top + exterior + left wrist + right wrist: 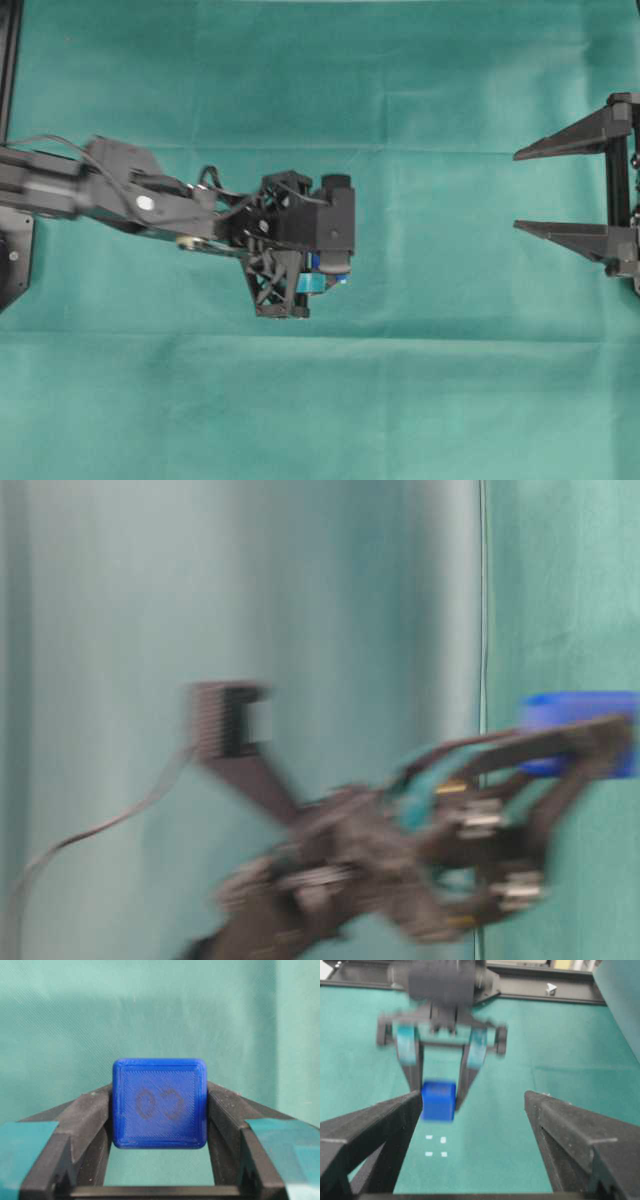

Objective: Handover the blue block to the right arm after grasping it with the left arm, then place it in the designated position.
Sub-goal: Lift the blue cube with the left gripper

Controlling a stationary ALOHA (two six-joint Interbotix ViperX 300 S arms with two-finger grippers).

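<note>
Teal-taped black left end effector [159, 1125] is clenched on the small bright blue plastic cube [159, 1103], held above the green cloth [320, 400]. Well apart at the right, the all-black right end effector [520, 190] hangs released, its fingers spread wide.

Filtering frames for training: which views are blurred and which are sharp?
Table-level: heavy blur smears the left gripper and blue block. Right wrist: left gripper and block soft, white marks still readable. Left wrist: sharp, block's faint mark legible. Overhead: left arm blurred, the rest sharp, even light.
</note>
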